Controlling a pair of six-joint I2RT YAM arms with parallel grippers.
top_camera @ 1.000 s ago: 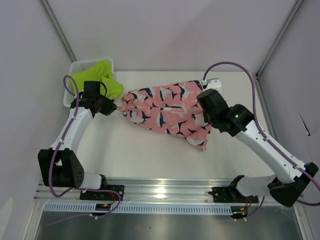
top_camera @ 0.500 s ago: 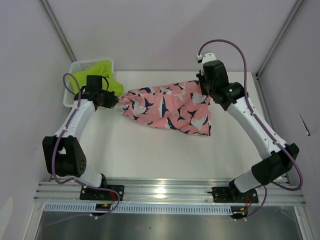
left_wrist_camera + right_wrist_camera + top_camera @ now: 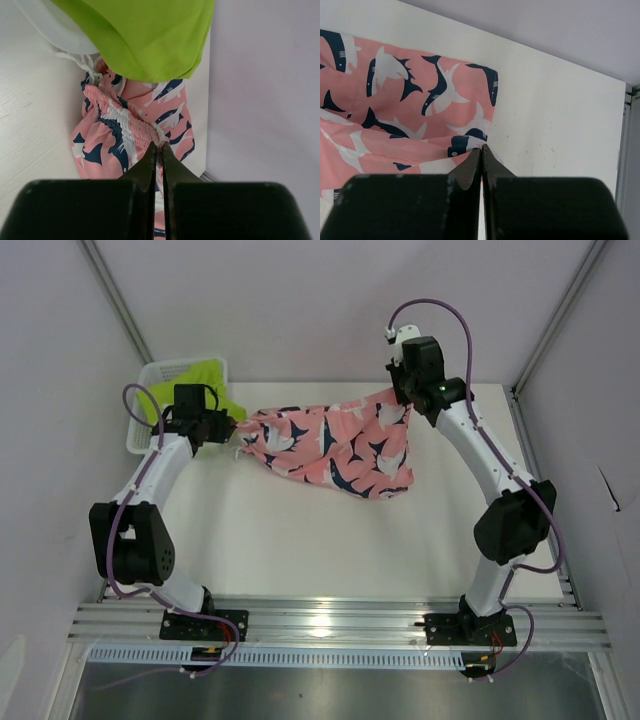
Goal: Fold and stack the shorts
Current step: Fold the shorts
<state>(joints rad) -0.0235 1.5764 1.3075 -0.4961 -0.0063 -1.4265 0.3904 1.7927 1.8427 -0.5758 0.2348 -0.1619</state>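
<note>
The coral-pink shorts (image 3: 330,448) with navy and white print hang stretched between my two grippers above the table's far part. My left gripper (image 3: 232,426) is shut on their gathered waistband (image 3: 131,126) at the left end. My right gripper (image 3: 394,398) is shut on a corner of the pink shorts (image 3: 470,142) at the right end, raised near the back wall. The lime-green shorts (image 3: 200,390) lie in and over the white basket at the far left. They also show at the top of the left wrist view (image 3: 145,35).
The white mesh basket (image 3: 142,400) stands at the far left corner against the side wall. The table's back edge and wall are close behind both grippers. A metal rail (image 3: 330,620) runs along the near edge by the arm bases.
My right gripper has swung from the shorts' lower right back to the far edge, taking that corner along. The pink shorts are farther back. My left gripper has shifted slightly back.
</note>
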